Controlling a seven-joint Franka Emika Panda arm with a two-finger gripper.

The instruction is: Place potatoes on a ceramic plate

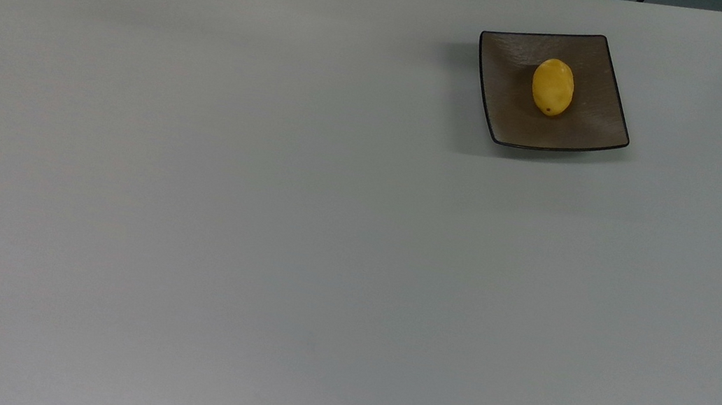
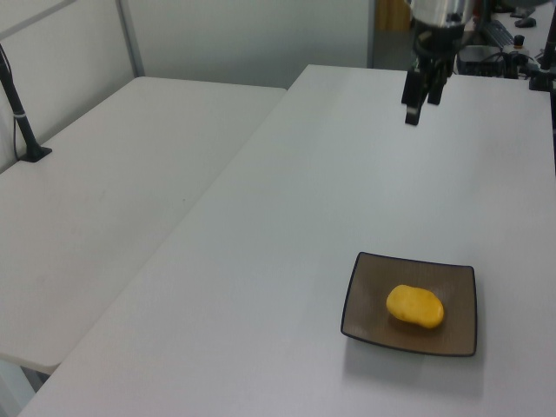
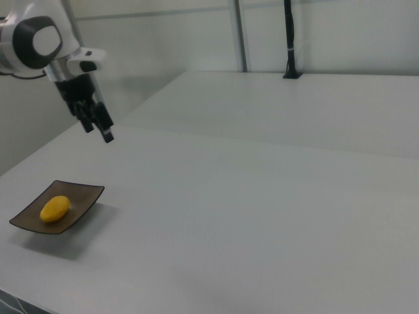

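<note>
A: Which step, then?

B: Looked like the very end. Found the potato (image 1: pixel 552 87) lying on the ceramic plate (image 1: pixel 508 114), near the middle, long axis running up and down the top view, tiny dark spot toward the lower end. Touched nothing but the plate.

A: And the gripper?

B: Spotted the gripper (image 2: pixel 420 98) high over the table (image 1: pixel 260 216), well apart from the plate, toward the far edge in the left view. Fingers parted, nothing between them. Hung up and to the right of the plate in the right view too, empty-handed.

A: Anything else in the plate?

B: No. Held the one potato and nothing more. Sat flat on the table, near the top right corner in the top view, all four upturned corners inside the table's edge.

A: So what next?

B: Judged the placing done; saw no other potato on the table to fetch. Called for little, probably: parking the arm clear, without dipping back toward the plate.

A: Risks?

B: Few. Rounded and lumpy, so might roll if the plate got nudged, though rested well inside the rim and seemed settled.
</note>
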